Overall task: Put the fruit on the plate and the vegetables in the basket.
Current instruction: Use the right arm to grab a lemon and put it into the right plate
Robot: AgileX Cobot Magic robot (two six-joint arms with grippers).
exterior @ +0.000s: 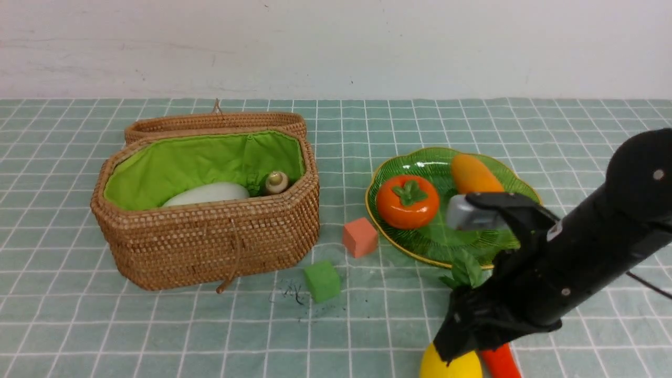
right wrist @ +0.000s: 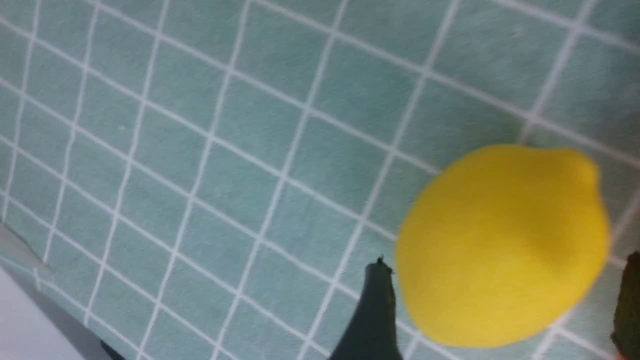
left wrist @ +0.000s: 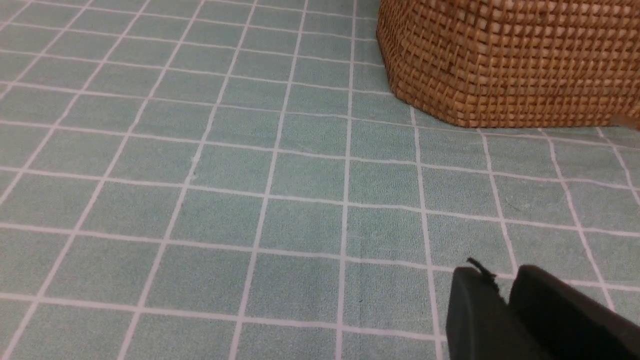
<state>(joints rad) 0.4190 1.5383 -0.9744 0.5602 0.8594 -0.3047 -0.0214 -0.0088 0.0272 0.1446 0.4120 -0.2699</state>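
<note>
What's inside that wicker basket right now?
Inside the basket, against its green lining, lie a white radish and a small pale rounded item. The front wall hides the bottom, so anything lower cannot be seen.

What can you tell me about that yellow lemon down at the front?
The lemon is a smooth bright yellow toy, oval with a small nub at one end. It lies on the checked green cloth on the robot's side of the scene, off the plate. The right arm's dark fingers stand open on either side of it; contact is unclear.
</note>
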